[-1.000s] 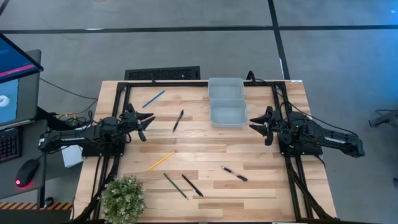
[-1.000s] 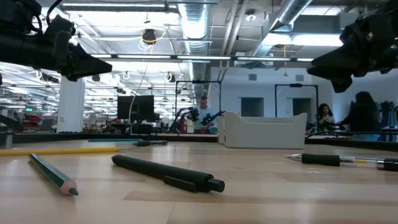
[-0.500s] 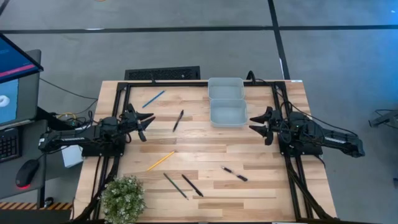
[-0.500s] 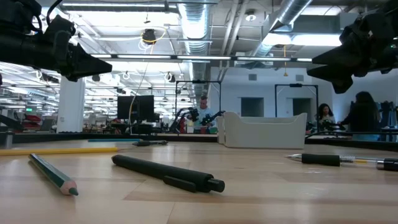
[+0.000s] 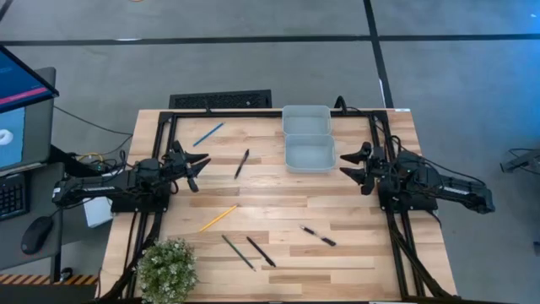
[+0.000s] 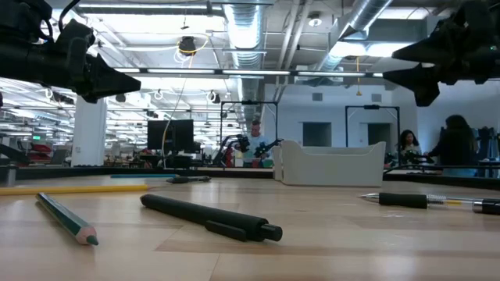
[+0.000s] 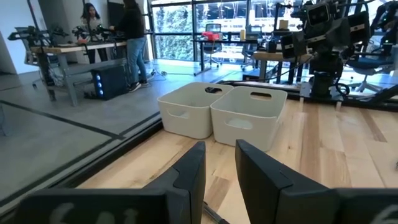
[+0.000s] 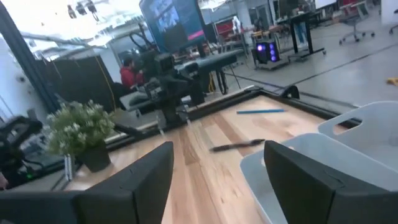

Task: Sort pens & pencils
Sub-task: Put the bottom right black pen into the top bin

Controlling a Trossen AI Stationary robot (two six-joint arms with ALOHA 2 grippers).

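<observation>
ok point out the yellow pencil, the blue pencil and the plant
yellow pencil (image 5: 218, 218), high view, middle of its shaft
blue pencil (image 5: 208, 133), high view, middle of its shaft
plant (image 5: 166, 268), high view, centre of its foliage

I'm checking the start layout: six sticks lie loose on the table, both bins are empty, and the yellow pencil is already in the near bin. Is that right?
Not quite. The yellow pencil is not in a bin; the high view shows it lying on the table, left of centre near the plant. The rest holds: six sticks lie loose, and both bins look empty.
</observation>
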